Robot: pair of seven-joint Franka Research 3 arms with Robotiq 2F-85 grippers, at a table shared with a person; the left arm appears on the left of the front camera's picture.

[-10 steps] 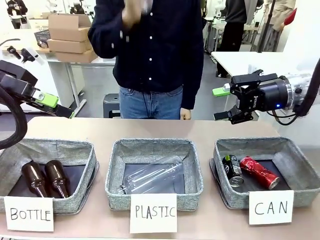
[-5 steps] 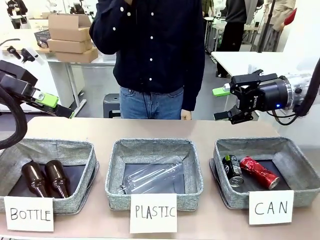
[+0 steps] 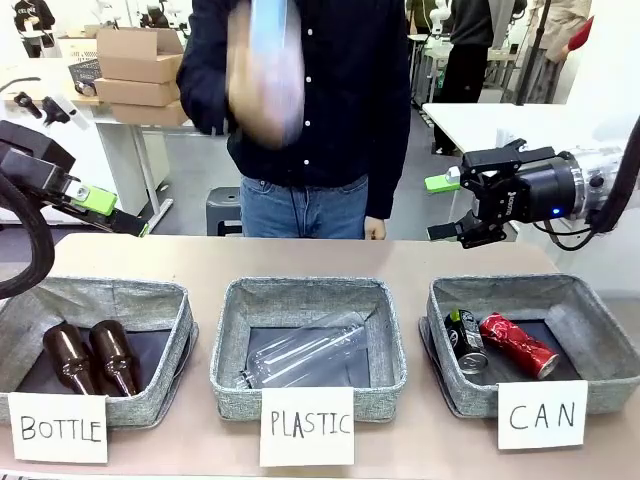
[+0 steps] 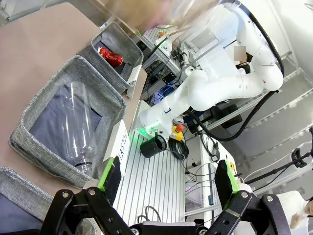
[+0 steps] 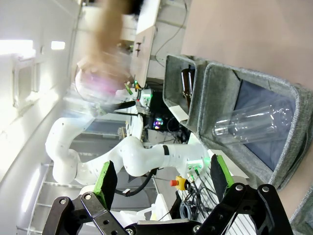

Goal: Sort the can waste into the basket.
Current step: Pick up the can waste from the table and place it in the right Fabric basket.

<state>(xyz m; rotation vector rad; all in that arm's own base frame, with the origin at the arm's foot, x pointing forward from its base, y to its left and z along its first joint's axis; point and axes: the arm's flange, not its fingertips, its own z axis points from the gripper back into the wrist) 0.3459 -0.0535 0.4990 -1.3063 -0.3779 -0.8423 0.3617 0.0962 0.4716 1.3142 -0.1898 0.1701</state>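
Fingers on both my grippers, left (image 4: pixel 166 183) and right (image 5: pixel 160 183), are spread and grasp nothing. I see the red can (image 3: pixel 517 345) and the black can (image 3: pixel 465 341) lying side by side in the CAN basket (image 3: pixel 600 330) at the table's front right corner.

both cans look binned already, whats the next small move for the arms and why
Probably just hold back. The red can and black can already lie in the CAN basket, both the left gripper and right gripper are open and empty, and the person's hand is moving, blurred, above the table.

Front view faces across table (image 3: pixel 200 262), wrist views sideways, seemingly sharing plastic basket (image 4: pixel 93 100).
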